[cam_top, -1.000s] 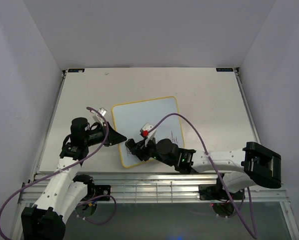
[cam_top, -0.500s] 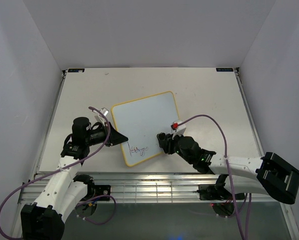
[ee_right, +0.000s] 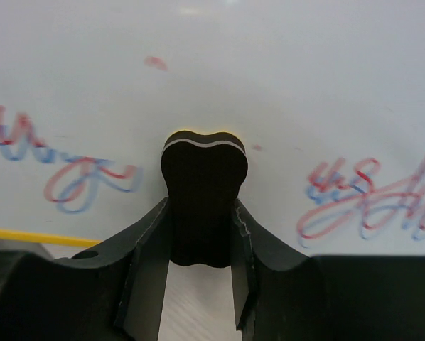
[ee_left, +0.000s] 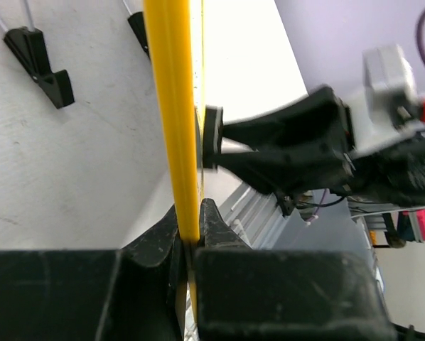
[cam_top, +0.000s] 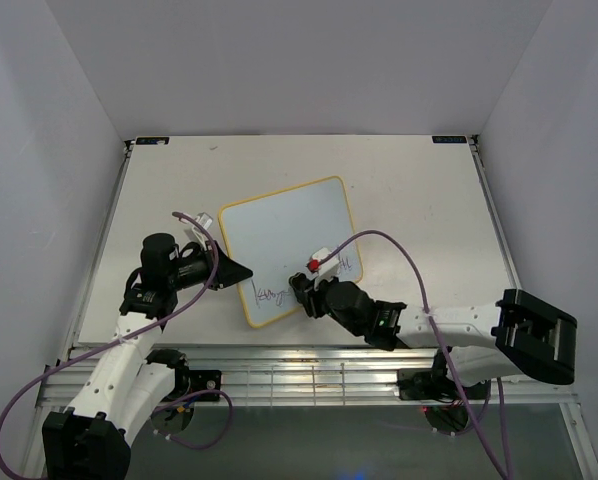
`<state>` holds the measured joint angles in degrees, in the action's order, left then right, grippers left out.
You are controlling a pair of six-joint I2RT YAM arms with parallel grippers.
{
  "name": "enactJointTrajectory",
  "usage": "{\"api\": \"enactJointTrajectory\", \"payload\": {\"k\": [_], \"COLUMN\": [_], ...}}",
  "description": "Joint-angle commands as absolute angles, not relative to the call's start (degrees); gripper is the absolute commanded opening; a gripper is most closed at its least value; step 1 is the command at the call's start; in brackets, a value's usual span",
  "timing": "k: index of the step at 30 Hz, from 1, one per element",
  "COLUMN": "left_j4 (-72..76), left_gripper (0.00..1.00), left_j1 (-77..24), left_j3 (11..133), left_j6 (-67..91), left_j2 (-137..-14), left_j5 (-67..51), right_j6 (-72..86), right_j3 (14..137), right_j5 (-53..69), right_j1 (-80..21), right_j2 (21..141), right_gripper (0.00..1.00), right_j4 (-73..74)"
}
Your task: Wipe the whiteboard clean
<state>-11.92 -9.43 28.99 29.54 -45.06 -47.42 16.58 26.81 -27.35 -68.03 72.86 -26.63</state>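
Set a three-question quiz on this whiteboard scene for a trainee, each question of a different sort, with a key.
1. True or false: the left gripper is shut on the yellow frame of the whiteboard.
2. What does the right gripper hold? A: a marker. B: a black eraser block. C: a cloth.
3. Fill in: the right wrist view shows ___ patches of handwriting on the board, one on each side of the eraser block.
Key: 1 true; 2 B; 3 two.
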Motion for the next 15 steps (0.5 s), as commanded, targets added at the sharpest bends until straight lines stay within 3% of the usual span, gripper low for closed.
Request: {"api": "enactJointTrajectory", "payload": {"k": [1, 10, 15], "left_j4": [-10.9, -10.9, -10.46], "left_gripper": [0.0, 0.0, 0.0], "left_j1": [-11.16, -11.16, -11.16], "left_j3": [31.29, 31.2, 30.76], "left_j6": [29.62, 29.62, 29.97], "left_j2": [-44.82, -45.35, -45.35], "left_j5": [-53.61, -54.14, -54.67], "right_j6": [14.94, 13.54, 16.69], "right_j3": [34.44, 49.56, 51.24], "right_j5": [-19.51, -20.91, -31.98], "right_j1": [-76.45, -82.44, -80.52], "right_j2": [77.77, 89.03, 89.56], "right_gripper": [0.08, 0.08, 0.08], "right_j4": [-36.37, -34.02, -24.91]}}
